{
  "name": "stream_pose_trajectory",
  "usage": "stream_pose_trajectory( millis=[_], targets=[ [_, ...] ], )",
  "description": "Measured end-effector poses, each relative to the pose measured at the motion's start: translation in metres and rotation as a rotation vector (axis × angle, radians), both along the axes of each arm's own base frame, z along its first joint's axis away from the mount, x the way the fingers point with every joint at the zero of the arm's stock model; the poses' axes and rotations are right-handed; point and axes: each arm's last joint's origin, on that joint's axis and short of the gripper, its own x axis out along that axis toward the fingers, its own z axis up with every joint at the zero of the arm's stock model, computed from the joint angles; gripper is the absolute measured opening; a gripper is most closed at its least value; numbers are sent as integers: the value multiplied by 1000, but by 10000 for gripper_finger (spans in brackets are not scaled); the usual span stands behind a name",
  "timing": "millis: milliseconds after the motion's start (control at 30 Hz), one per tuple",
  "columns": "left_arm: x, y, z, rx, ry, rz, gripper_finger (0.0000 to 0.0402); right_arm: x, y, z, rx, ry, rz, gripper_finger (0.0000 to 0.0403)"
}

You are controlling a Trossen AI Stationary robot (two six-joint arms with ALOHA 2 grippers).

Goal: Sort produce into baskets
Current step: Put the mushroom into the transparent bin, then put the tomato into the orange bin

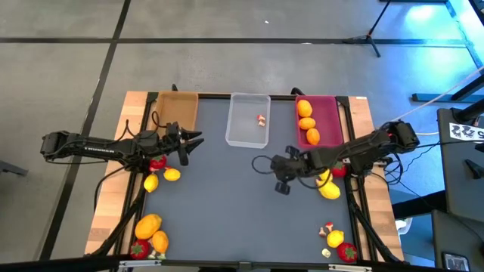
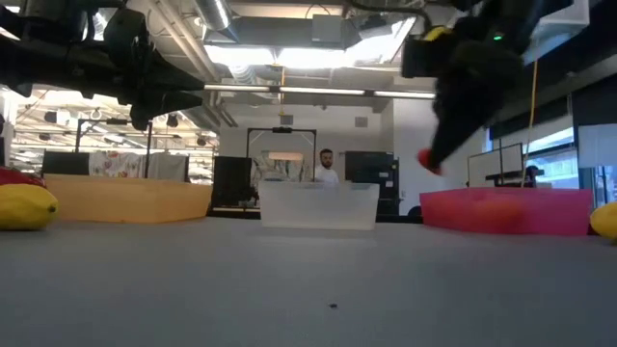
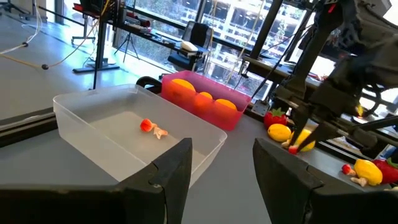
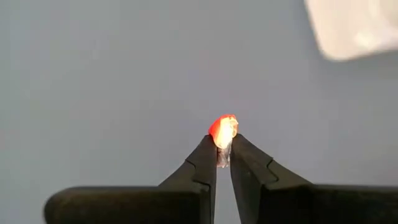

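Note:
Three baskets stand along the far edge: tan-brown (image 1: 176, 109), clear (image 1: 248, 130) with two mushroom pieces (image 1: 261, 119) inside, and magenta (image 1: 318, 121) with three orange fruits (image 1: 305, 109). My right gripper (image 4: 222, 146) hangs over the bare mat near the table's middle (image 1: 281, 181), shut on a small red-and-white mushroom piece (image 4: 222, 132). My left gripper (image 3: 221, 174) is open and level near the tan basket's front (image 1: 189, 142), with nothing between its fingers. Loose produce lies at both sides of the table. My right gripper pinches the mushroom piece between its two fingertips (image 4: 205, 155). The pale stem (image 4: 222, 152) sits in the gap and the red cap (image 4: 219, 127) sticks out past the tips. The fingers slant down from the table's right. The piece is lifted clear of the mat.
At the left lie yellow fruits (image 1: 172, 174) and a strawberry (image 1: 157, 162), and near the front left orange fruits (image 1: 148, 225). At the right a yellow fruit (image 1: 329, 189) lies under my right arm, with more pieces (image 1: 335, 239) at the front right. A person (image 2: 326, 166) stands beyond the table.

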Motion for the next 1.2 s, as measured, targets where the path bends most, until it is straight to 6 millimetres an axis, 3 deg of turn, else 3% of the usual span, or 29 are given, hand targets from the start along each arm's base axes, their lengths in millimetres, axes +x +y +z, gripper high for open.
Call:
stream_pose_trajectory(
  millis=[567,867,967,1200],
  targets=[
    [0,0,0,1,1,0,166,33,-92,20,-284,-283,-89,35],
    [0,0,-1,0,9,-1,166,40,-141,7,-321,-302,-174,42],
    [0,0,-1,-1,10,-1,166,40,-151,1,-273,-299,-197,75],
    [0,0,-1,-1,9,-1,166,38,-155,2,-223,-314,-211,207]
  ],
)
